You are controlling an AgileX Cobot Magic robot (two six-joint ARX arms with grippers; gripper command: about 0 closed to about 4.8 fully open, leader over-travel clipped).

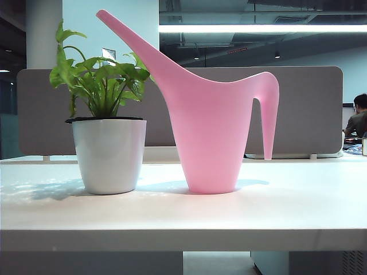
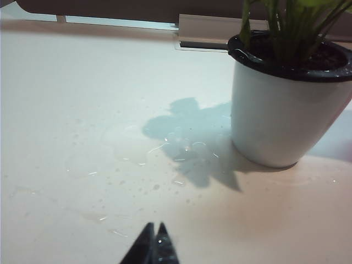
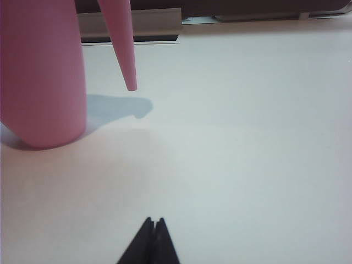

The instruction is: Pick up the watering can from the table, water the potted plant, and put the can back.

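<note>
In an open-plan office, the watering can [image 1: 212, 143] stands upright on the table [image 1: 298, 200], right of the potted plant [image 1: 106, 137]; left gripper [image 2: 154, 226] and right gripper [image 3: 154, 221], both closed and empty, wait low at the near edge.

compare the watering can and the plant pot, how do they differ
The watering can is pink and taller; the potted plant sits in a shorter white pot with a black rim. The can shows no contents; the pot holds green leaves. Both stand upright on the table, apart, untouched by either gripper.
</note>
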